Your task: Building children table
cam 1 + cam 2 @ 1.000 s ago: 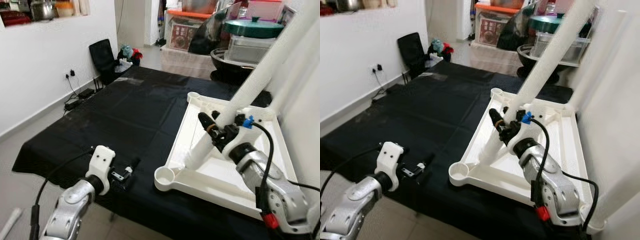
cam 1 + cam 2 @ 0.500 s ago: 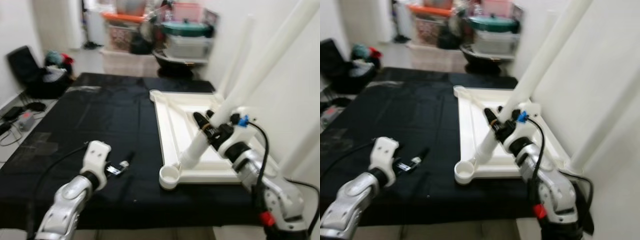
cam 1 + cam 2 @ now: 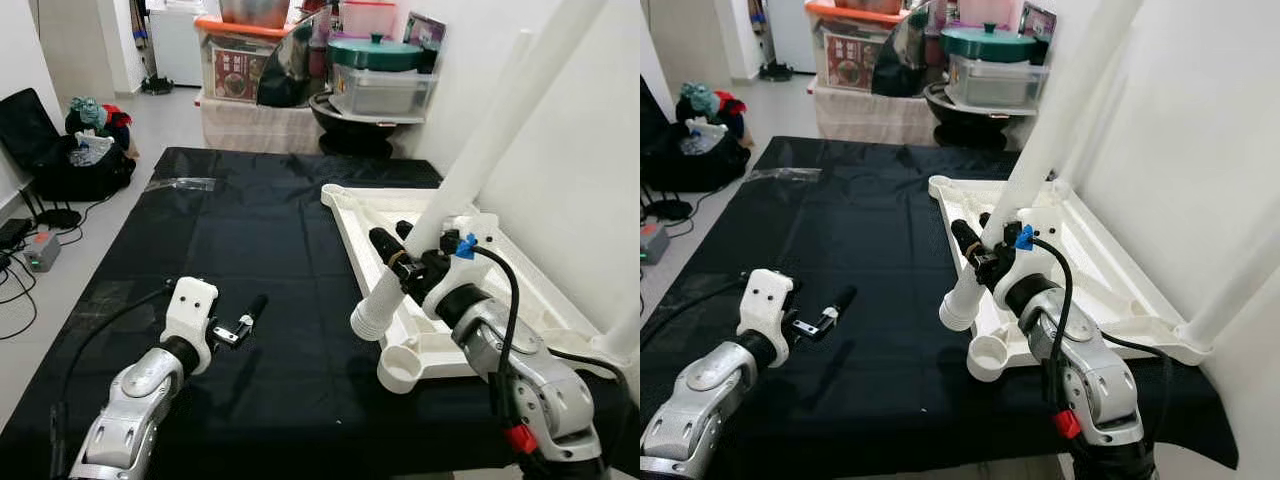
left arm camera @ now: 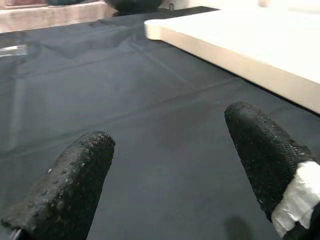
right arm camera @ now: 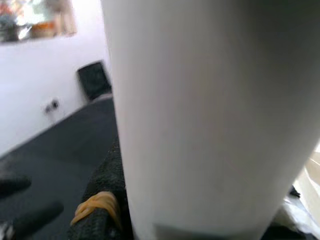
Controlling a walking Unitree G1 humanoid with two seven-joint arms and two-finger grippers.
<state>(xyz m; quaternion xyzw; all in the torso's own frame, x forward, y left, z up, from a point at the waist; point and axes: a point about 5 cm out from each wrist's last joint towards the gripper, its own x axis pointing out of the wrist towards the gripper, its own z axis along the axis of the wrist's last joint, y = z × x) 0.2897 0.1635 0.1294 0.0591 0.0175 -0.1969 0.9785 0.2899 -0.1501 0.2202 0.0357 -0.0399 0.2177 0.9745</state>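
With the right claw (image 3: 400, 262) clamped low on the long white leg (image 3: 470, 165) and the left claw (image 3: 250, 313) apart and idle, that leg could lever sideways and miss the tabletop's corner socket (image 3: 401, 368)

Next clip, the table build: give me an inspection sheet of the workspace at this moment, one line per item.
Surface: black cloth covers the work area.
Job's things: white tabletop lies underside up on the cloth; white table leg is held at a slant, lower end above the corner socket, not seated. Two more white legs stand at the right side, against the wall.
Clutter: strip of clear tape on the cloth.
Grippers: right gripper shut on the table leg; left gripper open, empty, over bare cloth.
Cables: black cable on the right wrist; black cable along the left arm.
Surroundings: storage boxes, green-lidded pot, black bag, white wall.
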